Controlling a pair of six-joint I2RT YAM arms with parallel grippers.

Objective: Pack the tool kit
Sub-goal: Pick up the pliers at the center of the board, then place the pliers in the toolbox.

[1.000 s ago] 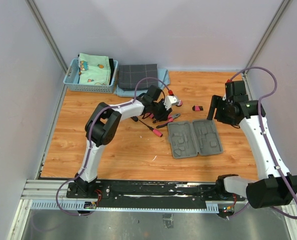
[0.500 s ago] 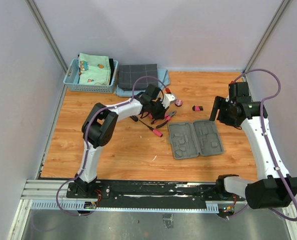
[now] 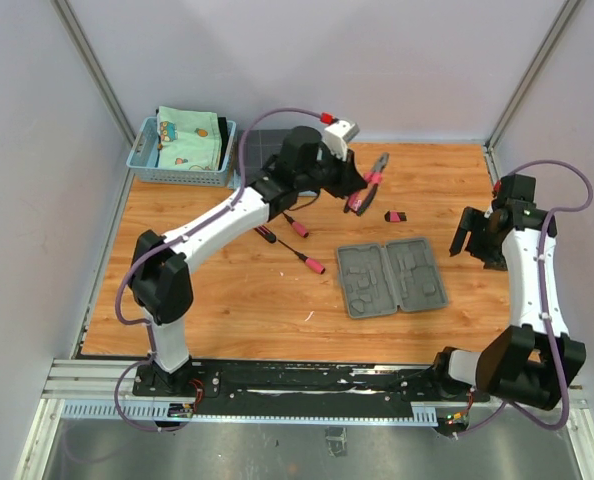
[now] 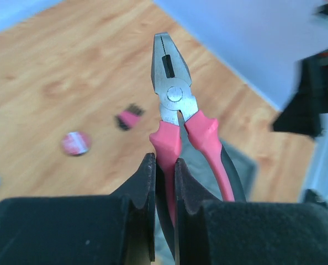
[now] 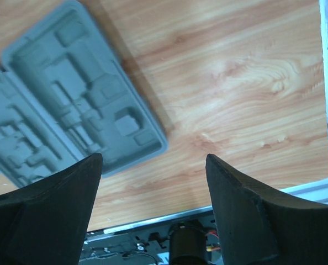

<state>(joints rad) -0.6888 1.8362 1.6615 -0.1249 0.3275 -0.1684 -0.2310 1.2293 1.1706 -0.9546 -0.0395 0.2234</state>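
Note:
The grey tool case lies open on the wooden table, its moulded slots empty. My left gripper is shut on one pink handle of the pliers and holds them in the air behind the case. In the left wrist view the pliers stick out beyond the gripper, steel nose forward. The round pink tape and a small pink-and-black tool lie on the table. Pink-and-black screwdrivers lie left of the case. My right gripper is open and empty, right of the case.
A light blue basket with a folded printed cloth stands at the back left. A dark grey checked cloth lies next to it, partly behind my left arm. The table's metal front rail shows under my right gripper.
My left gripper has lifted the pliers off the table and swung them up and to the right. My right arm has drawn back to the right, away from the case.

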